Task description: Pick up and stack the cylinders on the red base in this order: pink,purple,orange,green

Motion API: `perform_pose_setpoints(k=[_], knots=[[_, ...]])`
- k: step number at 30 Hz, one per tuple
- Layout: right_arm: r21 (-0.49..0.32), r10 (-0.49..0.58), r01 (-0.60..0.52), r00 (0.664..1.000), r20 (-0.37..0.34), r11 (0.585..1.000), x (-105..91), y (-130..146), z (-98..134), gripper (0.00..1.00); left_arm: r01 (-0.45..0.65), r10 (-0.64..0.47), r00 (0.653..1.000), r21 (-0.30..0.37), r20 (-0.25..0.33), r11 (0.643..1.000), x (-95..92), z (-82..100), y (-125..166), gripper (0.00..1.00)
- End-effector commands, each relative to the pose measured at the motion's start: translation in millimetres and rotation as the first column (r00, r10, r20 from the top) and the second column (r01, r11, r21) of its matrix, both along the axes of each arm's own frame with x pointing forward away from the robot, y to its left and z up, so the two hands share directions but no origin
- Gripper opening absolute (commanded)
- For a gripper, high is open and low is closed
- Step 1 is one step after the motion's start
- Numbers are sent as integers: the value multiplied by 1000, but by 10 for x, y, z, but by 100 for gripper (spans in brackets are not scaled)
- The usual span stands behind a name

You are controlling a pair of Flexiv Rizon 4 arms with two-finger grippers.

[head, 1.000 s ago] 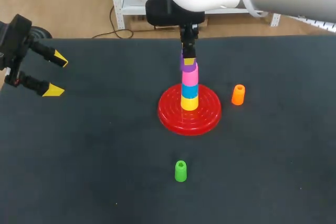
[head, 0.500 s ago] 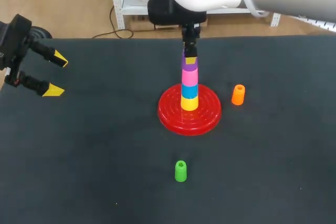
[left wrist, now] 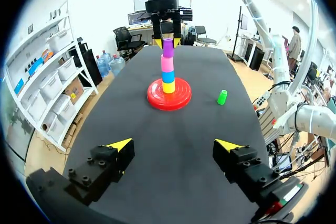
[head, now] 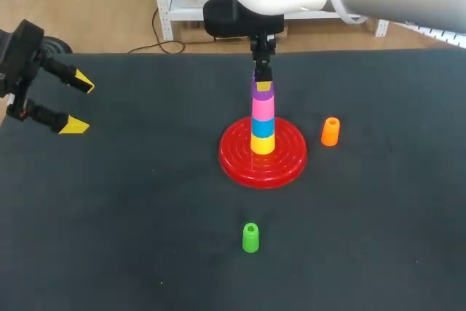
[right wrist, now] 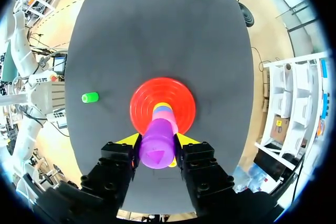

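Observation:
A red base (head: 233,165) carries a stack of yellow (head: 263,143), blue (head: 263,126), pink (head: 263,109) and, on top, a purple cylinder (head: 262,92). My right gripper (head: 263,84) hangs straight above the stack, shut on the purple cylinder (right wrist: 156,145), a yellow tip pressed against each side. The orange cylinder (head: 330,131) stands on the table right of the base. The green cylinder (head: 250,238) stands nearer the front edge. My left gripper (head: 79,103) is open and holds nothing, out at the table's left edge; in its own view the stack (left wrist: 167,72) is far ahead.
The dark table (head: 131,216) holds nothing else. Wide bare cloth lies between my left gripper (left wrist: 173,145) and the red base (left wrist: 157,100). The green cylinder (left wrist: 222,97) stands alone to one side of the base.
The purple cylinder sat off to the left above the pink one; my right gripper has shifted it right and it now sits square on the stack. The left arm has not moved.

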State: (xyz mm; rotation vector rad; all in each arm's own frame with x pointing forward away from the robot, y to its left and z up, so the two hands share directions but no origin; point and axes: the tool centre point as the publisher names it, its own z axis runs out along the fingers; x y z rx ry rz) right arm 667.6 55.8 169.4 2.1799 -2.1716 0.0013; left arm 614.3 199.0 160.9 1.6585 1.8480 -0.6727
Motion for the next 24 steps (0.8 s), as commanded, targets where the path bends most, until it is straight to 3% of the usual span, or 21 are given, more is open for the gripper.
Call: perform_pose_setpoints(k=[1, 24], knots=[[1, -5, 5, 1000, 11, 1000, -12, -26, -38, 0, -1, 1, 1000, -2, 4, 1000, -11, -7, 5, 100], [5, -14, 14, 1000, 20, 1000, 61, -74, -2, 0, -1, 1, 1000, -2, 4, 1000, -11, -7, 5, 100]])
